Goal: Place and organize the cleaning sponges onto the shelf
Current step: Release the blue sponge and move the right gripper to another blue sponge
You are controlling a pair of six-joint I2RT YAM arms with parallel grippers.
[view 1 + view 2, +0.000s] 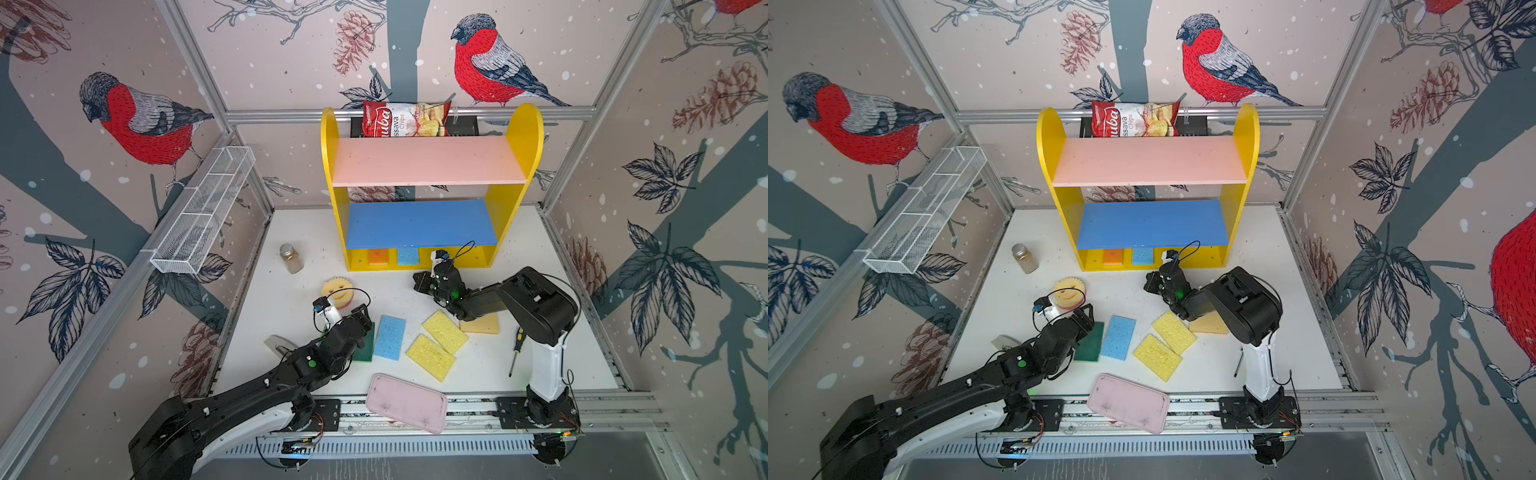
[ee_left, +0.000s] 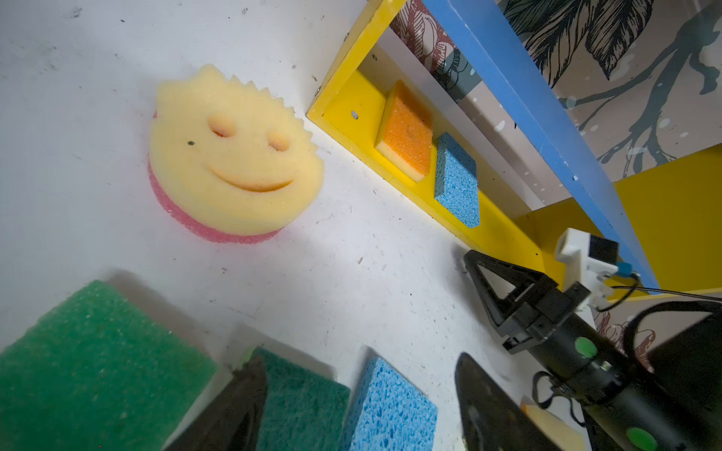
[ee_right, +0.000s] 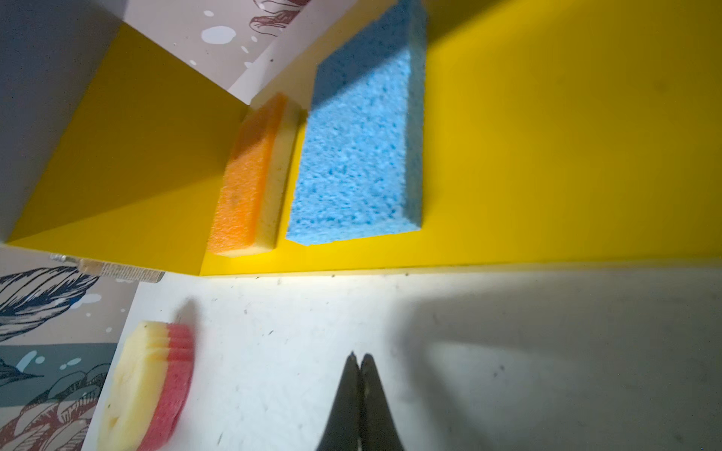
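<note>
Beneath the left hand [image 1: 360, 319] and the right hand [image 1: 419, 282], the tabletop [image 1: 540, 257] is left bare between them. Just ahead of the right hand the shelf [image 1: 424, 224] is stood, its base edge near. An orange sponge [image 1: 378, 257] and a blue sponge [image 1: 408, 255] are laid side by side on that base, with open room beside them. The left hand is held wide apart over a green sponge [image 1: 365, 349], gripping nothing, and the smiley sponge [image 1: 337, 289] is seen just ahead. The right hand is pinched closed, empty.

Yellow, pink and blue shelf [image 1: 524, 137], orange sponge [image 1: 378, 257], yellow-and-pink smiley sponge [image 1: 337, 289], green sponge [image 1: 1091, 345], red-breasted bird wallpaper [image 1: 145, 124]
</note>
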